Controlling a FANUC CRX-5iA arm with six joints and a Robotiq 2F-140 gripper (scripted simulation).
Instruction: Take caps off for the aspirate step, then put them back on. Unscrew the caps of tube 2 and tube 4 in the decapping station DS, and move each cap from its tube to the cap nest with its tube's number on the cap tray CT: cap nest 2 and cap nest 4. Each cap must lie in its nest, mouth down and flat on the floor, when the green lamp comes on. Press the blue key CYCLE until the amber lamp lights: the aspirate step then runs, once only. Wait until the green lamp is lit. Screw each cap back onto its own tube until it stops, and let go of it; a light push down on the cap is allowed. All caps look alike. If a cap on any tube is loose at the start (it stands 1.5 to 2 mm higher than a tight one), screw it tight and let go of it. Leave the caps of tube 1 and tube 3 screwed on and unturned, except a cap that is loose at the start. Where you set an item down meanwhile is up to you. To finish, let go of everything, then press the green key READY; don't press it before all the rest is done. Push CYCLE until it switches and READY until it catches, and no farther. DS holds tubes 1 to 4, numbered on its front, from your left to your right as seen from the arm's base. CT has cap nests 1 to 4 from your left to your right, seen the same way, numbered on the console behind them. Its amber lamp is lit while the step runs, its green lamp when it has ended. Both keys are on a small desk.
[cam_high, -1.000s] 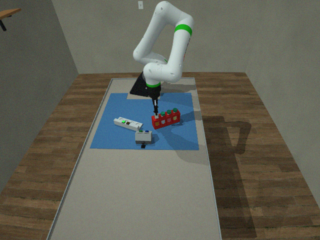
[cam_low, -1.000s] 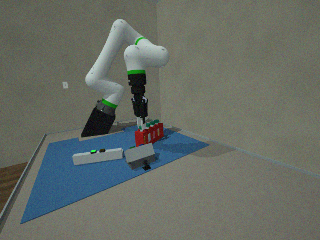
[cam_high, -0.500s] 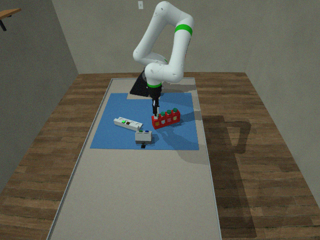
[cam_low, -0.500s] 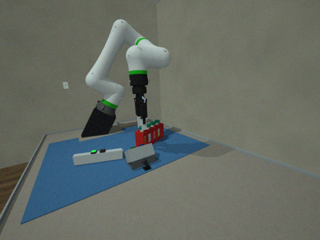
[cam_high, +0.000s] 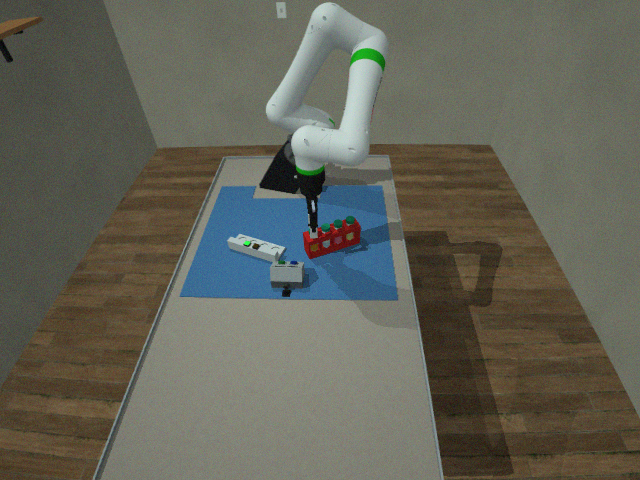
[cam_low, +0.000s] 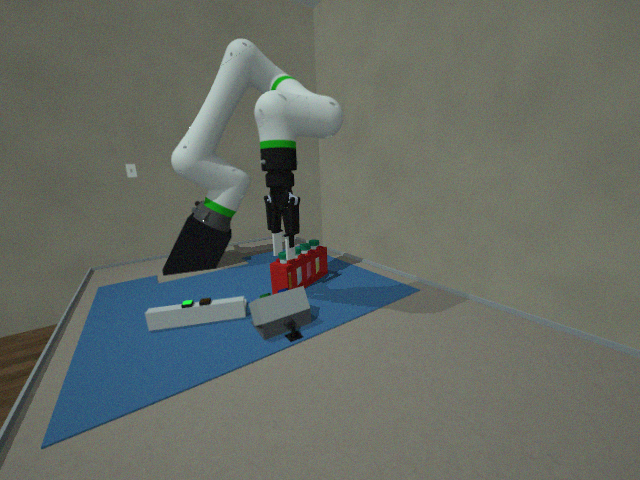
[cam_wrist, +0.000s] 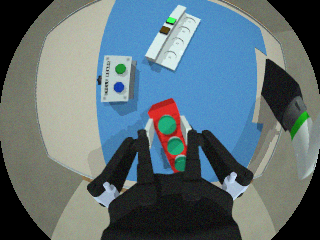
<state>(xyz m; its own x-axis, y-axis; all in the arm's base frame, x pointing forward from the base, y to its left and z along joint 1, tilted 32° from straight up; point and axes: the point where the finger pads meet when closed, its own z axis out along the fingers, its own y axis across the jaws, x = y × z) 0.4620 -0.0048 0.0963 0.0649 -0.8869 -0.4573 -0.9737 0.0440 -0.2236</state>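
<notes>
The red decapping station DS stands on the blue mat, its tubes topped with green caps. My gripper points straight down over the tube at the station's end nearest the cap tray. Its white fingertips stand on either side of that end cap, partly open and not clamped on it. Two more caps show in the wrist view. The white cap tray CT has its green lamp lit; its nests look empty.
The grey key desk carries the green key and the blue key, in front of the station. A small black part sits at the desk's front. The arm's black base stands behind the mat.
</notes>
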